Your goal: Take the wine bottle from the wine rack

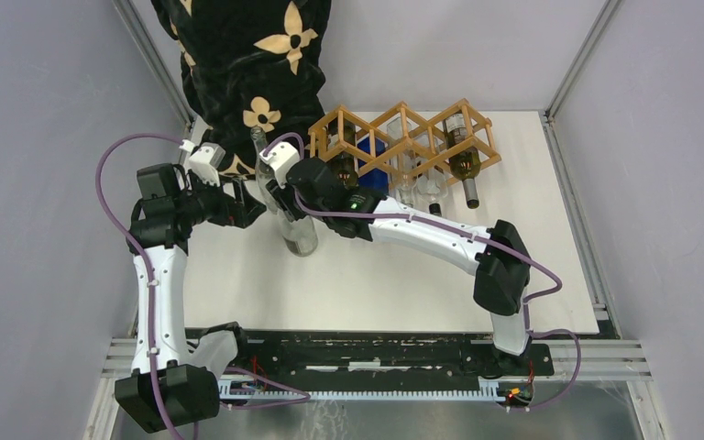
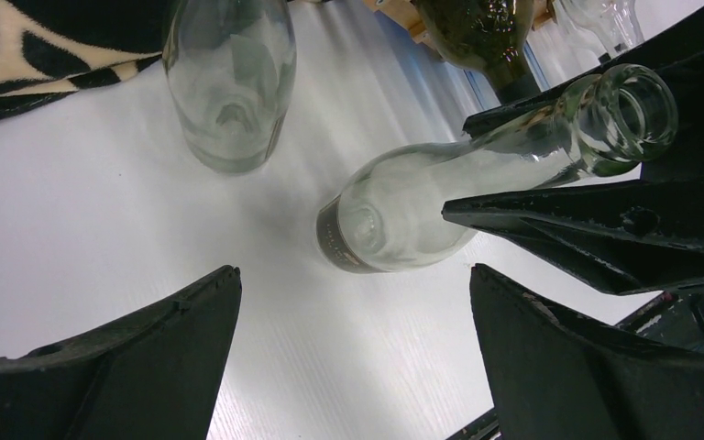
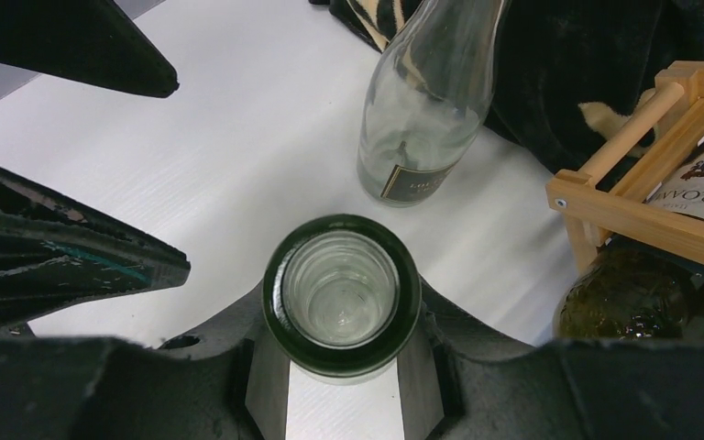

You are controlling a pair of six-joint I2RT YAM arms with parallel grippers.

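Two clear glass bottles stand left of the wine rack [image 1: 403, 133] in the overhead view; the nearer one, the wine bottle [image 1: 299, 234], is out of the lattice at centre frame on the white table [image 1: 376, 284]. The right gripper [image 1: 281, 200] is closed around its neck, while the left gripper [image 1: 249, 209] sits just beside it. From the left wrist, the left gripper [image 2: 353, 275] is spread wide and has hold of nothing. The wine bottle [image 2: 403, 206] lies beyond its tips at centre right, with the right gripper [image 2: 550, 156] clamped across the neck below the lip. Whether the base touches the table I cannot tell. From the right wrist, the wine bottle [image 3: 341, 291] shows mouth-up at lower centre, seated in the right gripper [image 3: 341, 394], with the wine rack [image 3: 642, 215] well apart at right. It looks empty, so probably light, yet rigid, slick and breakable. The neck under the lip seems the safest hold.
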